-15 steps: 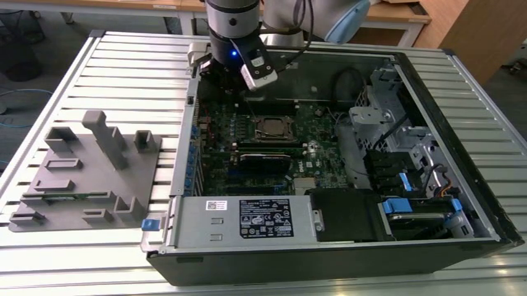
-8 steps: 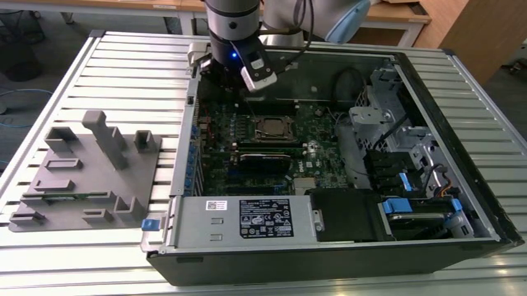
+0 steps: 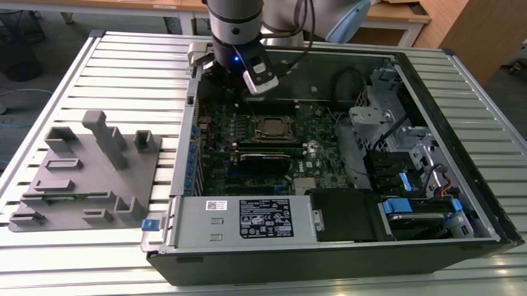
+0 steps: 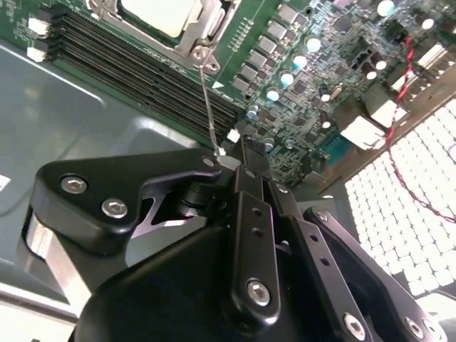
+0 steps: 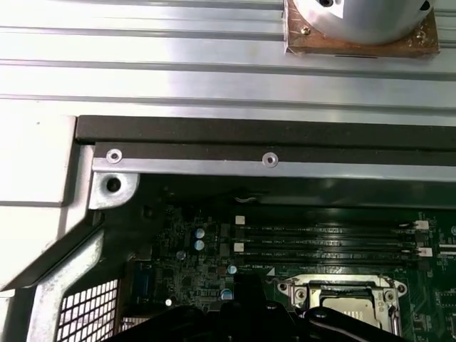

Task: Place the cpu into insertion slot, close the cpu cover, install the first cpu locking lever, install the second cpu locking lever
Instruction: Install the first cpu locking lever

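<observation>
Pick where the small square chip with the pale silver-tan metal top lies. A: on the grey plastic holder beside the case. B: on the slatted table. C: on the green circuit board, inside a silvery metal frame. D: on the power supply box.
C: the pale silver-tan chip lies on the green circuit board, ringed by the silvery metal frame.

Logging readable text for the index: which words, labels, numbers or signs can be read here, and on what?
None can be quoted.
Large black label on the power supply: print too small to read.
Small white sticker beside it: too small.
White lettering on the memory slots, first wrist view: blurred.
Markings on the circuit board, second wrist view: unreadable.
</observation>
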Robot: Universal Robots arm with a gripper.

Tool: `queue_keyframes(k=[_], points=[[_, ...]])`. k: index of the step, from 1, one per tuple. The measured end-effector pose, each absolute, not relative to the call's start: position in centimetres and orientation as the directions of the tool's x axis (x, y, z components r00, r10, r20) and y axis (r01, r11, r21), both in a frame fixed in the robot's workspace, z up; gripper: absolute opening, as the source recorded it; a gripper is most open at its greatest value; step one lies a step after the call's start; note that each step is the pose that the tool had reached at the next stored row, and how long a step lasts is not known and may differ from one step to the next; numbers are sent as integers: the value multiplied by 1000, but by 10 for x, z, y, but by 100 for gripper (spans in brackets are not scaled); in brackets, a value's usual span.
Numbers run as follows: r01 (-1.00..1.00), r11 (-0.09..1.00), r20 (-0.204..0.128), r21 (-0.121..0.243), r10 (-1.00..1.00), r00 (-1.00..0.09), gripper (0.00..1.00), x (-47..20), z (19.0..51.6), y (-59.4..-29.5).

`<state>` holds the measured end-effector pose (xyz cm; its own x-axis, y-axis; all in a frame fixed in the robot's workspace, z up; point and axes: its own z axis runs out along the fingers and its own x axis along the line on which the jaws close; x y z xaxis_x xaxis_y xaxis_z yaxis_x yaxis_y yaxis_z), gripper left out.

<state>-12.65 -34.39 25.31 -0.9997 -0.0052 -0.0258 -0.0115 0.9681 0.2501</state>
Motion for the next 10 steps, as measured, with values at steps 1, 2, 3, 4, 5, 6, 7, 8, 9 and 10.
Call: queue_keyframes(k=[1, 2, 3, 4, 5, 6, 7, 8, 9, 10], points=[[-11, 968, -25, 252, -5, -1000, 11, -125, 253, -344], [-11, 967, -25, 254, -5, -1000, 11, -124, 253, -344], [-11, 967, -25, 254, -5, -1000, 11, -123, 253, -344], [-11, 967, -25, 255, -5, -1000, 11, -121, 253, -344], [-11, 967, -25, 255, -5, -1000, 11, -120, 253, -344], [-11, 967, -24, 256, -5, -1000, 11, -117, 253, -344], [-11, 967, -23, 256, -5, -1000, 11, -115, 253, -344], [-11, 967, -22, 256, -5, -1000, 11, -113, 253, -344], [-10, 967, -21, 256, -5, -1000, 11, -110, 253, -344], [-10, 967, -20, 256, -5, -1000, 11, -109, 253, -344]])
